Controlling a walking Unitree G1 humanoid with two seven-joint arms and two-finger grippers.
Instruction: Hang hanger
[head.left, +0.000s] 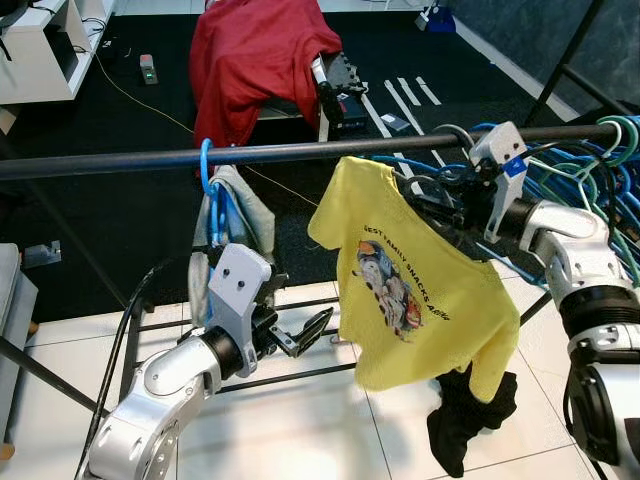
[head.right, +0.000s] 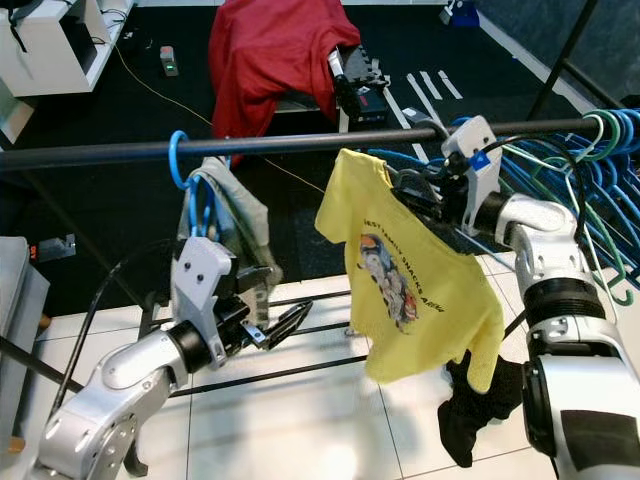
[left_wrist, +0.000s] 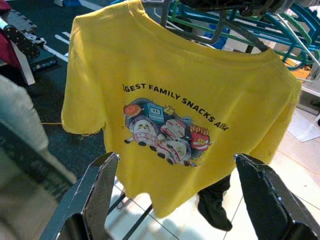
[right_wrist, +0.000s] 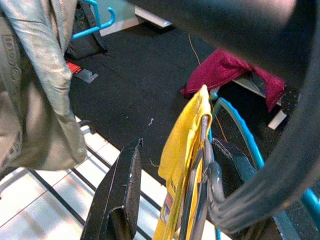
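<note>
The right gripper had its jaws open around the grey hanger carrying a yellow T-shirt, just below the rail; light, floppy cloth, so grip the stiff neck. Left gripper gaped wide, empty

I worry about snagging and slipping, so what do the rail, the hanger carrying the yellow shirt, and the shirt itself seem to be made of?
Rail: probably metal tube, dark matte finish with a faint sheen. Hanger in the right pincer: looks like grey metal wire, thin, smooth and slightly glossy, though it may be coated. Yellow shirt: soft knit fabric, likely cotton, matte, draping in folds, with a printed graphic.
</note>
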